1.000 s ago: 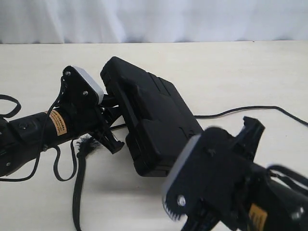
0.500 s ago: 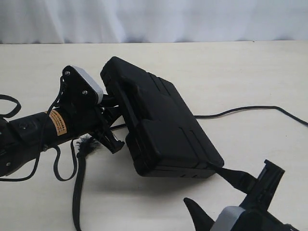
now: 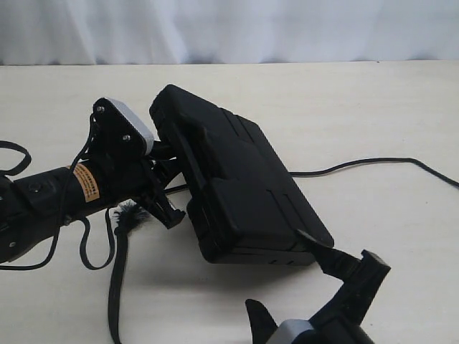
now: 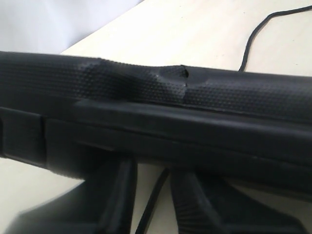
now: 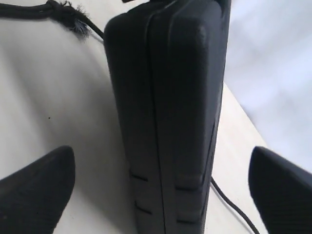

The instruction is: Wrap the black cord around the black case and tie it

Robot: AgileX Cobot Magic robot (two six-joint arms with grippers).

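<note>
The black case [image 3: 237, 179] stands tilted on the table, its handle side raised. My left gripper [image 3: 166, 183] is shut on that handle edge; in the left wrist view the case [image 4: 146, 87] hides the tips of its fingers [image 4: 114, 195]. The black cord [image 3: 358, 163] runs in from the right and passes under the case. It comes out by the frayed tuft [image 3: 130, 213], and its flat end [image 3: 115, 287] trails toward the front. My right gripper [image 3: 278, 271] is wide open at the case's near end [image 5: 170, 97], one finger on each side, apart from it.
The left arm [image 3: 50, 197], with an orange label, lies across the table's left side, and its thin smooth cables [image 3: 86, 254] loop beside the cord. A white backdrop [image 3: 229, 29] closes the far edge of the beige table [image 3: 373, 100].
My right gripper dropped from in front of the case to the front edge, then moved left to the case's near end, still open. The left gripper and case have not moved.
</note>
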